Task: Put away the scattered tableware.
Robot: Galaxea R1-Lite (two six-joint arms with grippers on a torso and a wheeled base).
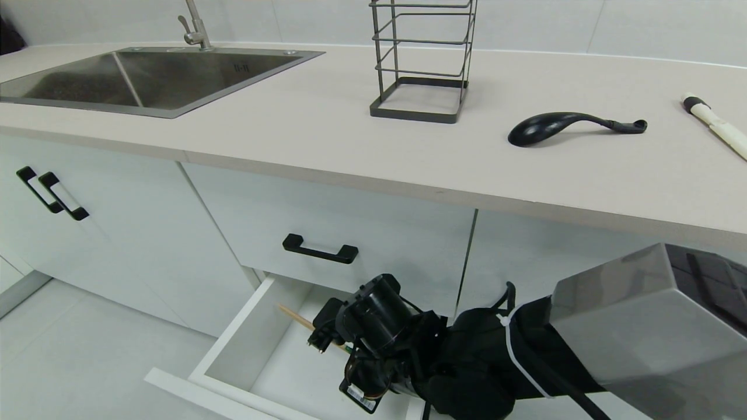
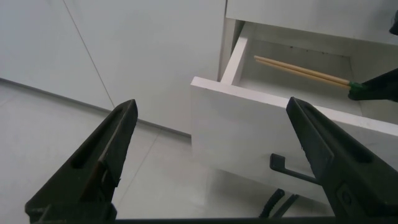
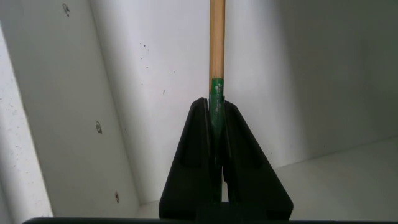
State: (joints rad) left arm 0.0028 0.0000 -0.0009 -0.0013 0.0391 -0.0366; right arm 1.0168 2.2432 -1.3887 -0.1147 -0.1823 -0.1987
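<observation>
In the lower centre of the head view, the right claw (image 1: 320, 340) reaches into the open white drawer (image 1: 236, 335) below the pale beige desk (image 1: 327, 146). It is pinched narrowly on the green end of a pair of light wooden chopsticks (image 1: 296, 319), whose shafts angle toward the drawer's back left corner. The right wrist view shows the black fingers (image 3: 199, 134) closed tight around the green tip. The left claw (image 2: 211, 107) hangs spread wide and holds nothing, just outside the drawer's front panel. On the desk in the upper right of the head view lie a black plastic ladle (image 1: 560, 125) and, at the frame's right edge, a cream-handled utensil with a black band (image 1: 716, 123). A dark wire rack (image 1: 408, 114) stands at upper centre and a steel sink (image 1: 76, 87) sits at upper left.
</observation>
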